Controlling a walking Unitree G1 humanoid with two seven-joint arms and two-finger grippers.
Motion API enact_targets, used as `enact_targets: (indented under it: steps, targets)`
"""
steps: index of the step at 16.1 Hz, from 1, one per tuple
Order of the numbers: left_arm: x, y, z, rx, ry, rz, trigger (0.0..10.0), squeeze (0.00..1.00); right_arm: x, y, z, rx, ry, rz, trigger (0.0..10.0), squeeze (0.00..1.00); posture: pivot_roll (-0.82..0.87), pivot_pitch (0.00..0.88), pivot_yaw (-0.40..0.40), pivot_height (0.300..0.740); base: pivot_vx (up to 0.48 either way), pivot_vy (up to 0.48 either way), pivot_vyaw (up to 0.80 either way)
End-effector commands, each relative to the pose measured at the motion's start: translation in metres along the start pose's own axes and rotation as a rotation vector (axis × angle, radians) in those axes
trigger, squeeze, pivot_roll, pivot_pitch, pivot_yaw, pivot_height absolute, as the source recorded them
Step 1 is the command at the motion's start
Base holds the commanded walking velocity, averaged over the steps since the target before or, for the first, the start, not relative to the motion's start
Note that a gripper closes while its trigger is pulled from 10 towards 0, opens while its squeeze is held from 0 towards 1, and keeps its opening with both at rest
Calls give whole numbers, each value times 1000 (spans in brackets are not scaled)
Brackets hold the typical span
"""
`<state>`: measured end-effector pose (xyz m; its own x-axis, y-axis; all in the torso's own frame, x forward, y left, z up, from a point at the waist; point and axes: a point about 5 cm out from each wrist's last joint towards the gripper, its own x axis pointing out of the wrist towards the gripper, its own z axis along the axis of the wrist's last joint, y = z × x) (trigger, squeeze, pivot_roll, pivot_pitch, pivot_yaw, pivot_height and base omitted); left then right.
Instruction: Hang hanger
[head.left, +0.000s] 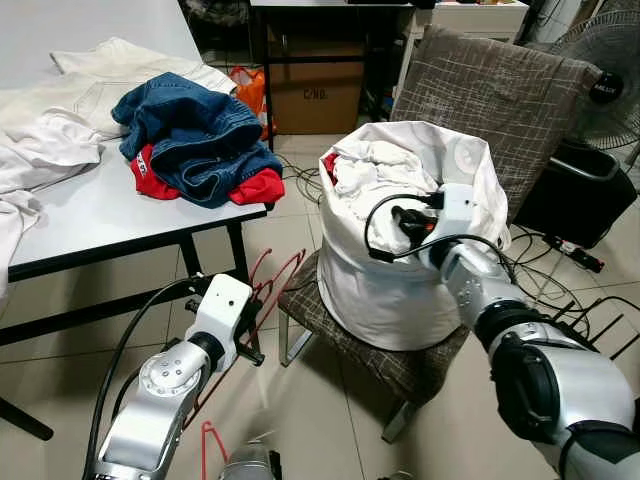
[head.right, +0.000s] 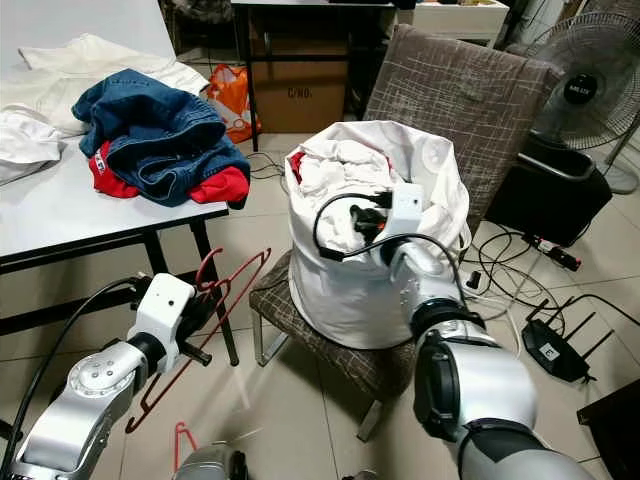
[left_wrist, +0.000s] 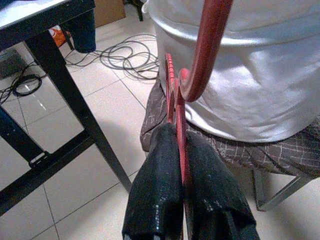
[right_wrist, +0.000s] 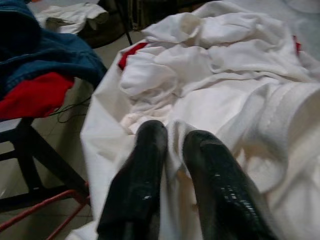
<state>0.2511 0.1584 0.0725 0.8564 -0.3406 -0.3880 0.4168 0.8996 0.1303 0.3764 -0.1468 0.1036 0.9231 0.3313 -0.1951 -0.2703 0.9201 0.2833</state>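
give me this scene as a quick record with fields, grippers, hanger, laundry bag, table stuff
left gripper: shut on the red hanger, held low beside the table leg
right gripper: over the laundry bag, fingers pinching a fold of white cloth
laundry bag: white, open, full of white clothes, standing on a checked chair
table: white top, black legs
on table: blue jeans piled over a red garment, white clothes beside them
floor: cables, a fan behind the chair
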Motion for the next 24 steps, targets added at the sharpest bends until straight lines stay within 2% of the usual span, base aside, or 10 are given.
enact_targets:
  steps: [1,4,8,10,11,12,13,14,18,24]
  targets:
    - [4,0,6,19,-18,-7,10000,0,5,8,19,-50,-62,48,0,0,215,3,-15,716,0,0,0]
    - [11,0,11,12,-37,-2,10000,0,12,23,56,-92,-189,137,0,0,189,0,-27,716,0,0,0]
    - [23,-7,18,9,-63,-24,10000,0,14,37,111,-208,-342,199,0,0,156,0,-32,716,0,0,0]
    - [25,-6,20,7,-69,-24,10000,0,14,33,108,-553,-252,117,0,0,148,0,-28,716,0,0,0]
    - [25,-6,19,8,-68,-27,10000,0,14,30,101,-596,-201,123,9882,1000,145,0,-25,716,0,0,0]
    - [25,-6,19,8,-68,-29,10000,0,14,29,96,-611,-168,132,9882,1000,145,0,-25,716,0,0,0]
    - [25,-7,17,15,-57,-42,10000,0,12,21,83,-727,-70,143,10000,1000,145,0,-21,716,0,0,0]
    - [23,-7,14,16,-50,-45,10000,0,11,18,77,-735,-41,158,10000,1000,139,0,-16,716,0,0,0]
    - [21,-5,12,23,-44,-43,10000,0,11,18,58,-525,-37,161,10000,1000,149,0,-11,716,0,0,0]
    - [13,1,9,32,-32,-31,10000,0,10,17,42,-500,-5,146,10000,1000,170,2,-2,716,0,0,0]
